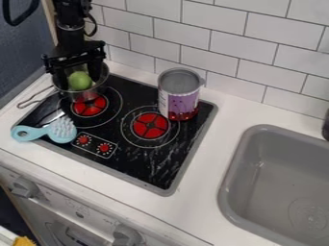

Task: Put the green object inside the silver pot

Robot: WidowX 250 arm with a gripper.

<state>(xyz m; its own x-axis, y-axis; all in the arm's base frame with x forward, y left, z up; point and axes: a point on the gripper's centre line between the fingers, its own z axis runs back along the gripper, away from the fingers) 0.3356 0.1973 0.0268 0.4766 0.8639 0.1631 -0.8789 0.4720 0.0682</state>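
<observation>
There is one silver pot (97,89), one green object (80,81), one can (180,93) and one brush (48,130). The black stove top (138,166) has two red burners, the left one (89,105) and the right one (150,126), and also two small red dials (94,143).

The single arm (69,24) comes in from the top edge, at the upper left. It is almost upright, and its gripper (80,79) hangs downward at the mouth of the pot. I cannot tell how far open the gripper is, nor whether it has hold of the green object.

The green object is in the pot, within its rim. It looks round, so I can see neither a pointing end nor a long axis. The pot is upright at the left burner, and its thin handle (32,98) points to the lower left.

The can stands upright beside the right burner. The light blue brush lies at the left edge of the stove top, its handle to the left and its bristles to the right. One grey sink (273,178) is at the right.
</observation>
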